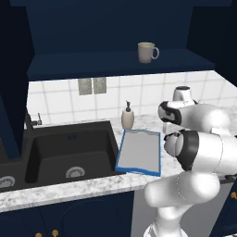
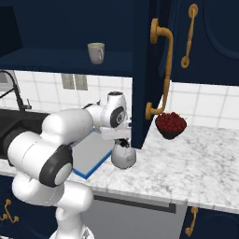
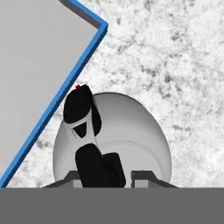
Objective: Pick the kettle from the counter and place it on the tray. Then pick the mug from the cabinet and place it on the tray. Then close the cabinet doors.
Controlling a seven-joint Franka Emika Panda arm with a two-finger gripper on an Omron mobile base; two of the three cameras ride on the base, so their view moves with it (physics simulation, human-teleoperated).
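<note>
The silver-grey kettle (image 2: 124, 158) stands on the marble counter (image 2: 186, 158) just right of the blue-rimmed tray (image 2: 91, 150). My gripper (image 2: 122, 141) reaches down from above and is shut on the kettle's dark arched handle. In the hand view the kettle (image 3: 131, 131) lies under the gripper (image 3: 107, 177), with the handle running between the fingertips and the tray (image 3: 35, 65) at the upper left. The tray (image 1: 139, 150) is bare. The beige mug (image 1: 147, 52) stands upright on the navy shelf of the cabinet (image 1: 115, 65). A cabinet door (image 2: 142, 70) with a gold handle hangs open, above the kettle.
A black sink (image 1: 69, 148) lies left of the tray, with a beige soap dispenser (image 1: 127, 116) behind the tray's far edge. A dark bowl of red fruit (image 2: 171, 125) sits on the counter right of the open door. Bare marble stretches to the right.
</note>
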